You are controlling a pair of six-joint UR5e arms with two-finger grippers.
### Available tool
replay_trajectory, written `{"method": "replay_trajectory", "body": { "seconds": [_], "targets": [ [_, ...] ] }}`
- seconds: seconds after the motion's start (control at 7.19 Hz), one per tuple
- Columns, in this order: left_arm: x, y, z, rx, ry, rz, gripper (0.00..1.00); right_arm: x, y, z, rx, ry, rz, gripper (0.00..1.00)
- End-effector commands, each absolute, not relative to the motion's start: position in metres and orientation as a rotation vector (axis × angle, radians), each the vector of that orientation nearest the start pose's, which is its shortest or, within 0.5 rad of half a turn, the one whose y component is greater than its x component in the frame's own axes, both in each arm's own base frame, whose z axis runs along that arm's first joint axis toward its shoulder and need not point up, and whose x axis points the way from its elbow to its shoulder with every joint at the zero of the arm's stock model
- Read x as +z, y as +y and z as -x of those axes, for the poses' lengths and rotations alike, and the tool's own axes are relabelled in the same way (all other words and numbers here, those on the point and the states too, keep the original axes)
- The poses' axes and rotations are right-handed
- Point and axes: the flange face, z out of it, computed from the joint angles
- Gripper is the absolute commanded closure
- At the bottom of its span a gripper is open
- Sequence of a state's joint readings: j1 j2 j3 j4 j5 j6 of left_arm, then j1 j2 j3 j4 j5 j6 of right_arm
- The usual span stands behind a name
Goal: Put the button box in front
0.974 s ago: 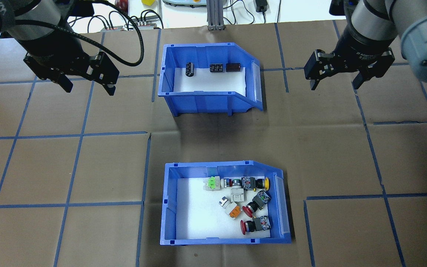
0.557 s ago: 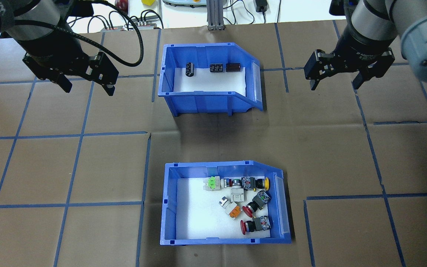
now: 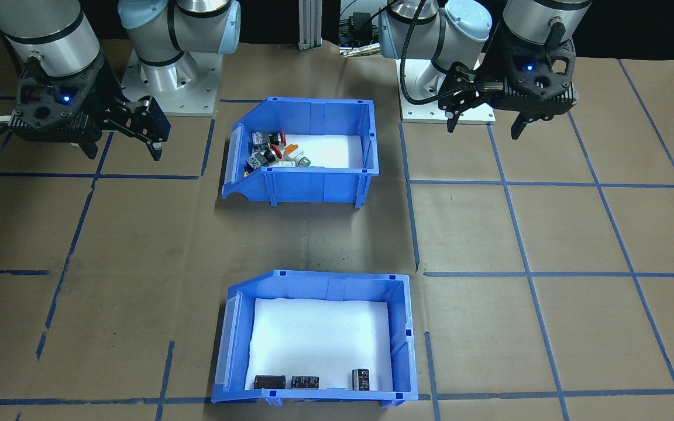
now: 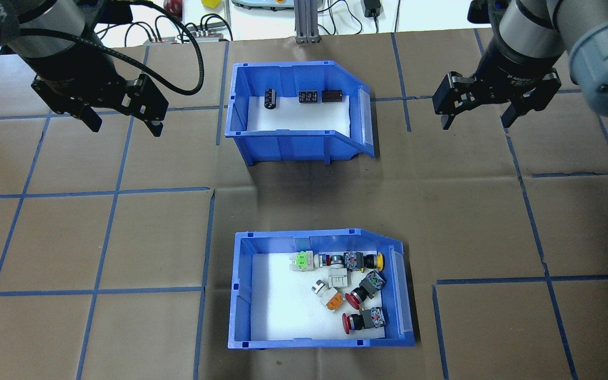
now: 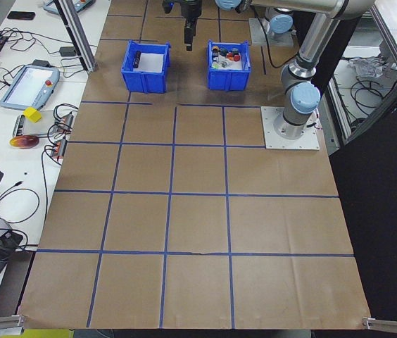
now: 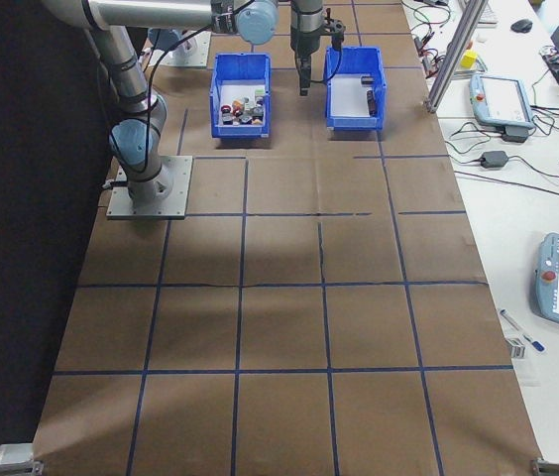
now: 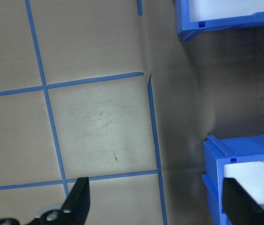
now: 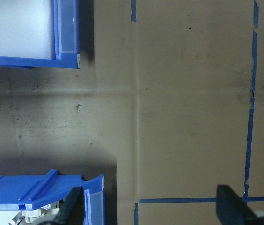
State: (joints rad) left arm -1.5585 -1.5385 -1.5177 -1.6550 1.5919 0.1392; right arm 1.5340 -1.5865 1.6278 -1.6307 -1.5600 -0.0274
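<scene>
The button box is a blue bin with white foam that holds red, yellow, orange and green push-buttons. It stands on the table at the robot's side, as the front-facing view also shows. My left gripper hangs open and empty over the paper, far to the left of both bins. My right gripper hangs open and empty far to the right. In the left wrist view a corner of the button box lies by the right finger. The right wrist view shows the button box's sloped end at the lower left.
A second blue bin with three small dark cylinders stands on the far side of the table, apart from the button box. Brown paper with a blue tape grid covers the table. Cables and devices lie beyond the far edge.
</scene>
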Motion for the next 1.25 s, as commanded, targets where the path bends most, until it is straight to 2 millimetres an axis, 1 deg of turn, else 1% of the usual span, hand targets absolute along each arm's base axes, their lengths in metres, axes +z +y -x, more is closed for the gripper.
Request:
{"method": "replay_trajectory", "body": {
  "seconds": [0.0,0.14,0.28,0.42,0.56,0.7,0.83,0.97,1.11],
  "targets": [
    [0.521,-0.482,0.125,-0.002,3.114,-0.196,0.01,0.469,-0.497,-0.119,-0.018,3.127,0.095,0.00],
    [0.517,-0.482,0.124,0.010,3.110,-0.184,0.01,0.461,-0.503,-0.127,-0.003,3.114,0.274,0.00],
    [0.516,-0.479,0.124,0.026,3.112,-0.139,0.01,0.453,-0.512,-0.142,0.004,3.096,0.443,0.00],
    [0.514,-0.477,0.124,0.033,3.114,0.081,0.01,0.447,-0.526,-0.154,0.021,3.090,0.545,0.00],
    [0.516,-0.474,0.126,0.029,3.110,0.297,0.01,0.441,-0.543,-0.172,0.028,3.068,0.648,0.00],
    [0.507,-0.478,0.126,0.045,3.090,0.476,0.01,0.435,-0.558,-0.208,0.019,2.993,0.947,0.00],
    [0.496,-0.465,0.127,0.073,3.031,0.734,0.01,0.431,-0.570,-0.242,-0.004,2.928,1.145,0.00],
    [0.479,-0.457,0.131,0.123,2.952,0.993,0.01,0.425,-0.583,-0.274,-0.023,2.869,1.286,0.00],
    [0.477,-0.441,0.140,0.137,2.891,1.207,0.01,0.410,-0.597,-0.310,-0.035,2.744,1.524,0.00]
  ]
}}
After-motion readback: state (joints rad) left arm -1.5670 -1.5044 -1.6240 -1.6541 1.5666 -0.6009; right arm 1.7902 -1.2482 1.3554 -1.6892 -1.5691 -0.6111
